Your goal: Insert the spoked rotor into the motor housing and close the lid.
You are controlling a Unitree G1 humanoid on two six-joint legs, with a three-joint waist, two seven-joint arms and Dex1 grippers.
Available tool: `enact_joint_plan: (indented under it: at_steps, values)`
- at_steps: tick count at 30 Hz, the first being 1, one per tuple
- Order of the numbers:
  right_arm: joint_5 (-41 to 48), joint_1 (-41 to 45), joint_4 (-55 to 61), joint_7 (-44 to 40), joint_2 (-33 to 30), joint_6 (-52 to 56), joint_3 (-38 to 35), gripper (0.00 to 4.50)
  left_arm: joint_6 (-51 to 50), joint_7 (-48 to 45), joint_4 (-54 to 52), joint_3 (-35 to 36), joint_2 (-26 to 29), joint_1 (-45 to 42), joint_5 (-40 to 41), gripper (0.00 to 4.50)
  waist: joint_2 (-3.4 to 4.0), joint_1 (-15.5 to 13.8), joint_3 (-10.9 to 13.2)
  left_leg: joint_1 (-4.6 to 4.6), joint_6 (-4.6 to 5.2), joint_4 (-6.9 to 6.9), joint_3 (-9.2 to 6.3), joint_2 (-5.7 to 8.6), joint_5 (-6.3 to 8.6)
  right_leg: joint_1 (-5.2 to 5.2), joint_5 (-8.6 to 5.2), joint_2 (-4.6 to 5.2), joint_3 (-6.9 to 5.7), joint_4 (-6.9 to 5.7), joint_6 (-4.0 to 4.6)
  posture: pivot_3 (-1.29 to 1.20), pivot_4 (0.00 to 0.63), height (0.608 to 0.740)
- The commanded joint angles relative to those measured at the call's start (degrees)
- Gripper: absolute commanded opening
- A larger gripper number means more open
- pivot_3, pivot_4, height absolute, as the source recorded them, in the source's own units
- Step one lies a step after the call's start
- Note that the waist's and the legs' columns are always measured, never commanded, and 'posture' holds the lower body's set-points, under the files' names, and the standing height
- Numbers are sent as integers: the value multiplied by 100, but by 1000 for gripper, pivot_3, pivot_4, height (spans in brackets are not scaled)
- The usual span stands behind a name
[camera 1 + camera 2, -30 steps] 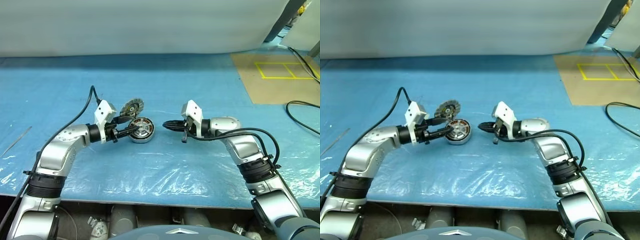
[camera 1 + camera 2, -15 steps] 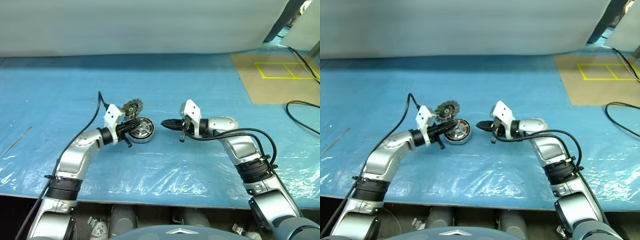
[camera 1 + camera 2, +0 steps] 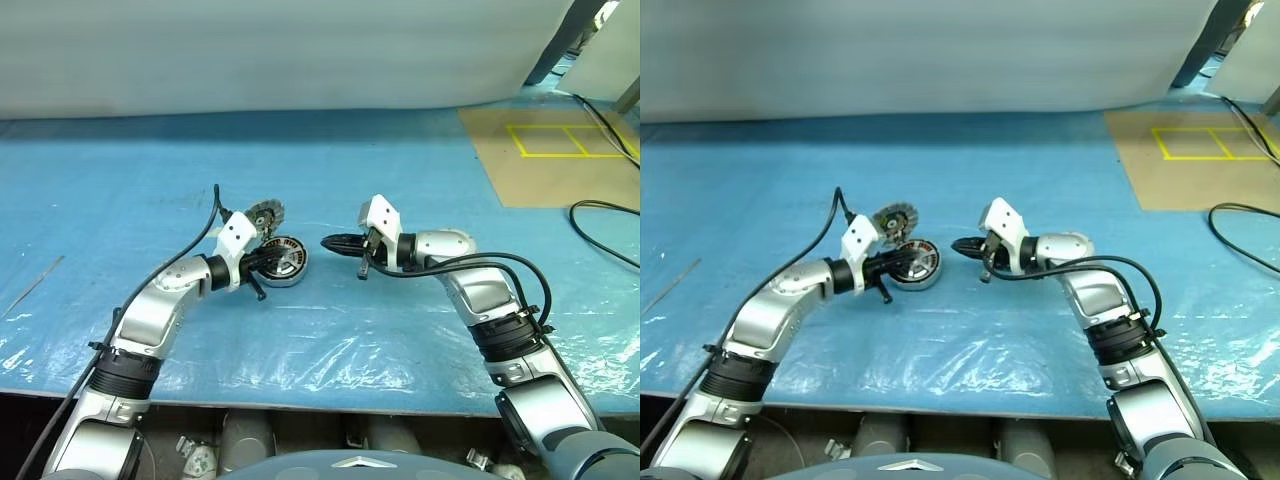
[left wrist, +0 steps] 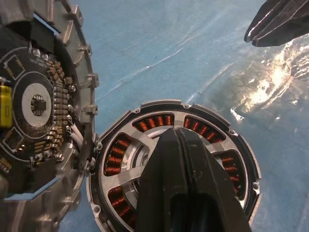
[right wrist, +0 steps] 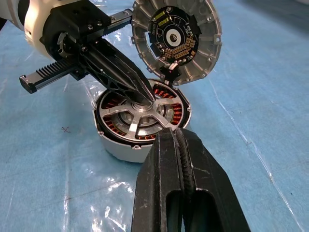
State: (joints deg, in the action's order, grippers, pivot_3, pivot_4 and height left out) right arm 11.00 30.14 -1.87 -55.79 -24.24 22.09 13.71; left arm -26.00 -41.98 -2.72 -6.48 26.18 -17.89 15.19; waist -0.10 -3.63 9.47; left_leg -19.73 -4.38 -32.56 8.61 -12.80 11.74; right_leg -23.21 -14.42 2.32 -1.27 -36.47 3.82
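The motor housing (image 3: 291, 272) lies on the blue sheet, its copper windings showing around the rim. The spoked rotor (image 5: 133, 126) sits inside it, with pale spokes running to a central hub. The lid (image 3: 266, 213) stands tilted on edge just behind the housing, its circuit-board face (image 5: 176, 38) turned toward me and wires joining it to the housing. My left gripper (image 3: 274, 258) is shut, its tips resting on the rotor's hub. A short way to the right of the housing, my right gripper (image 3: 328, 243) hovers shut and empty, pointing at it.
Clear crinkled plastic covers the blue table sheet. A thin metal rod (image 3: 35, 283) lies far left. A tan board with yellow tape (image 3: 560, 150) is at the back right, beside a black cable (image 3: 605, 212). The table's front edge runs just below my arms.
My left gripper has gone from open to shut and shifted slightly right and down onto the rotor's centre, its elbow swinging inward. The right gripper held still.
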Motion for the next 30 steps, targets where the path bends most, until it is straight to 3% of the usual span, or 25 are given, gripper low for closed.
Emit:
enact_joint_plan:
  at_steps: [1,11,23,30]
  values:
    - [11,165,23,21,37,-139,-48,0,-269,447,415,104,-47,81,-233,21,1,0,-1,0,1,-1,0,0,0,0,0,0,0,-1,0,0,150,740]
    - [-40,208,-64,-23,20,-210,-34,0,-821,373,89,3,122,346,-123,21,6,5,-3,-3,8,6,-1,2,-4,2,0,1,2,16,-1,0,150,740]
    - [-102,222,-173,-35,36,-315,5,0,311,-177,-280,393,-410,239,508,21,11,-35,-6,-38,18,36,-4,6,-10,-3,22,0,-8,78,-34,0,150,740]
    - [-112,160,-97,-19,25,-276,-3,0,237,-431,-73,137,-74,419,273,21,11,21,-5,-31,9,42,-4,4,-5,-3,24,-3,-8,76,-37,0,150,740]
